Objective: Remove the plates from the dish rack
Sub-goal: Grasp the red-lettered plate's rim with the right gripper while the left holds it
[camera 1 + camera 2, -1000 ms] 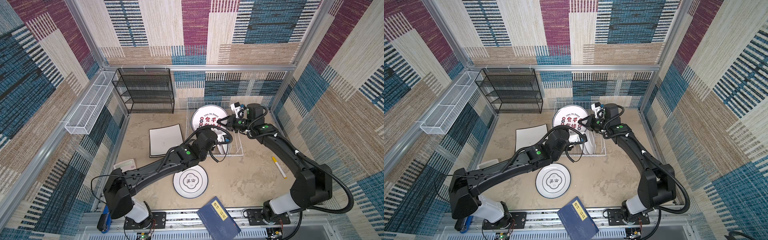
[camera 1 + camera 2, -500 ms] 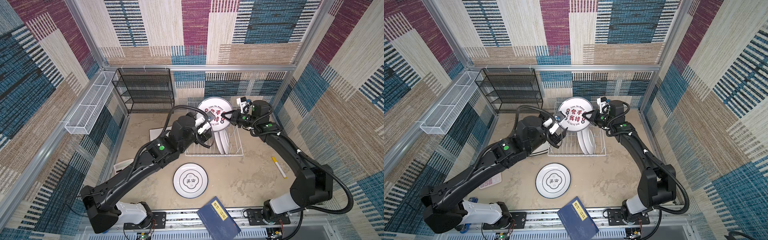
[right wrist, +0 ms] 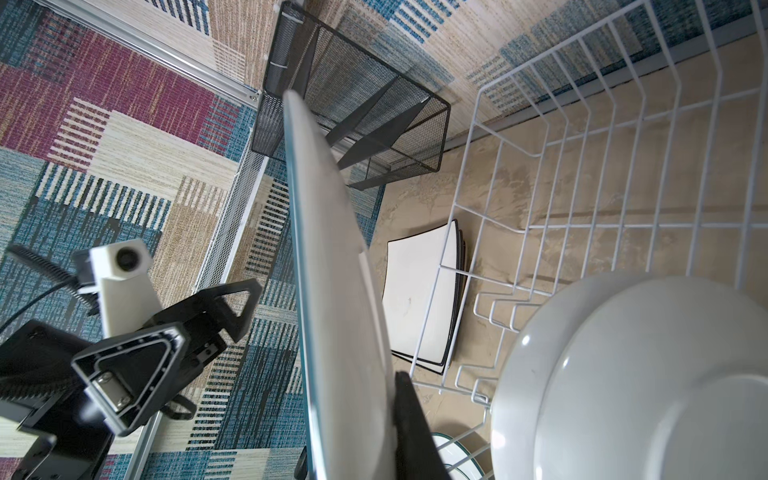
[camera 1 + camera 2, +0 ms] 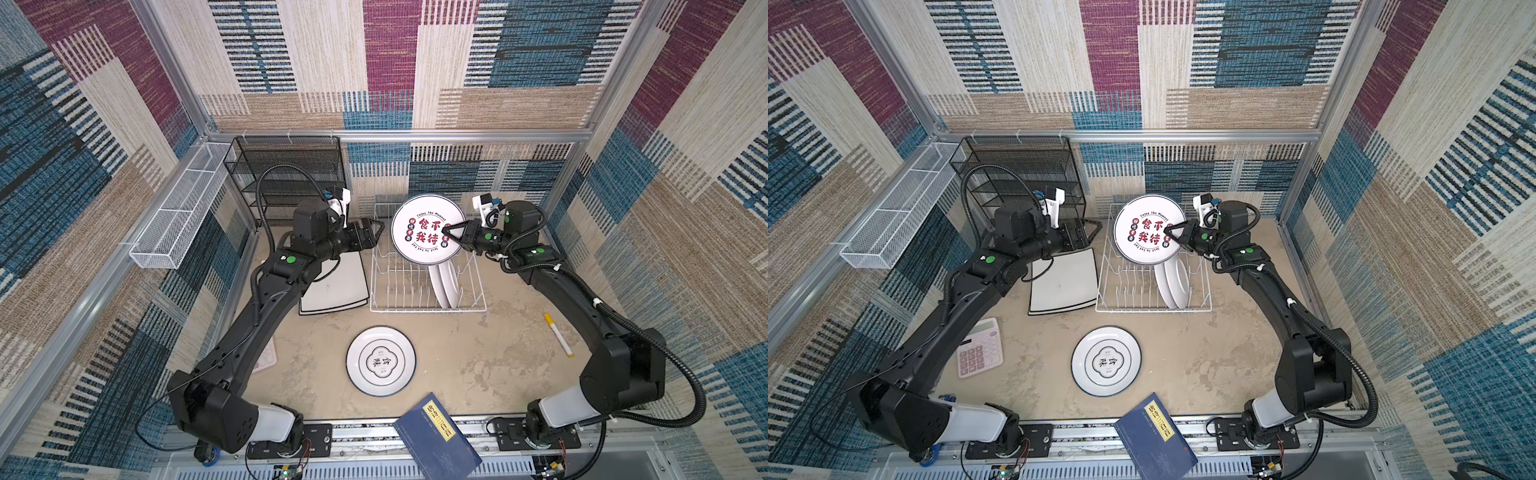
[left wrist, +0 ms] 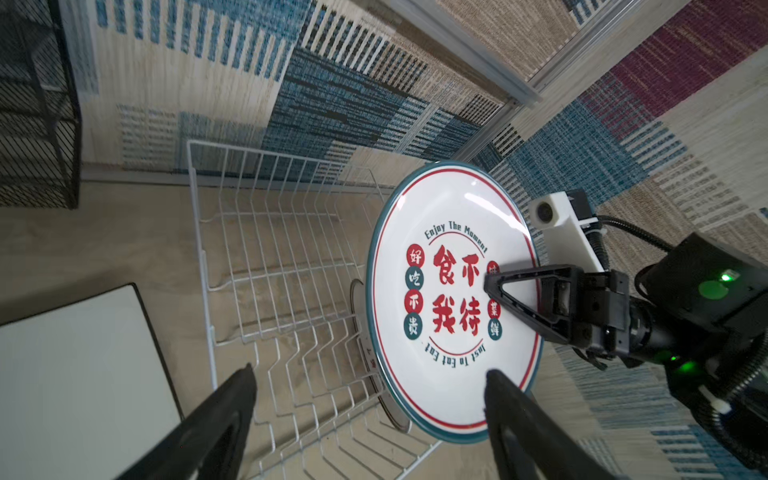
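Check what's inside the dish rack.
Two white plates stand on edge at the right end of the dish rack; the rest looks bare. The red-printed plate, clamped by the right gripper, hangs over the rack's back part and hides that part in both top views.

Both top views are looking steeply down from high in front over the whole scene, while the wrist views are facing each other closely, sharing the round plate [image 5: 449,303] and dish rack [image 5: 282,187].
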Robot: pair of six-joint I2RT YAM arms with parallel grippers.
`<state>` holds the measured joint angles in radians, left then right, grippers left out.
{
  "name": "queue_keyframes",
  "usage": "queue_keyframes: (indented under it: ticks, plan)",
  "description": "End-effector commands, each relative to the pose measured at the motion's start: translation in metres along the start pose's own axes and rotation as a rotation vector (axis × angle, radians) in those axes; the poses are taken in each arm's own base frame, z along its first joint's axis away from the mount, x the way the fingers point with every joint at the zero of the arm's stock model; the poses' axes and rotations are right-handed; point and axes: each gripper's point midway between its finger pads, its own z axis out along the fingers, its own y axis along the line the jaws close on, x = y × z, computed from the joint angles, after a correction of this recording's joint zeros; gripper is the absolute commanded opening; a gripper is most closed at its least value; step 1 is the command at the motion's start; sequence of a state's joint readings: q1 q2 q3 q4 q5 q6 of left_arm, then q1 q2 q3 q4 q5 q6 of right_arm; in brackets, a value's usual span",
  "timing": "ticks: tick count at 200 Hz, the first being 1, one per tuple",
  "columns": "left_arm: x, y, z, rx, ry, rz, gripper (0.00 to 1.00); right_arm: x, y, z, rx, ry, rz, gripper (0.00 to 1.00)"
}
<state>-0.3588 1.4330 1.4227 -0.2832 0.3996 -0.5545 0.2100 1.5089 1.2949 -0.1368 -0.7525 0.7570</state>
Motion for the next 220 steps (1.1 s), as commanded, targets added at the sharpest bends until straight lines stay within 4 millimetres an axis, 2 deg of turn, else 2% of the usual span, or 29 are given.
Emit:
queue_keyframes:
  ticks: [1,50,114,205,220]
  plan:
    - [0.000,-0.020,0.013,0.154,0.047,-0.118,0.87,0.000,0.010,0.000,-0.042,0.015,-0.045,0.00]
    - [0.021,-0.018,0.051,0.258,0.194,-0.207,0.80,0.006,0.006,0.004,-0.051,0.055,-0.037,0.00]
    - [0.038,-0.023,0.075,0.343,0.289,-0.265,0.64,0.014,0.003,0.012,-0.092,0.115,-0.018,0.00]
    - [0.055,-0.025,0.083,0.364,0.339,-0.295,0.15,0.019,0.000,0.017,-0.116,0.149,0.009,0.00]
    - [0.057,-0.022,0.084,0.354,0.343,-0.299,0.04,0.019,0.000,0.016,-0.111,0.143,0.008,0.00]
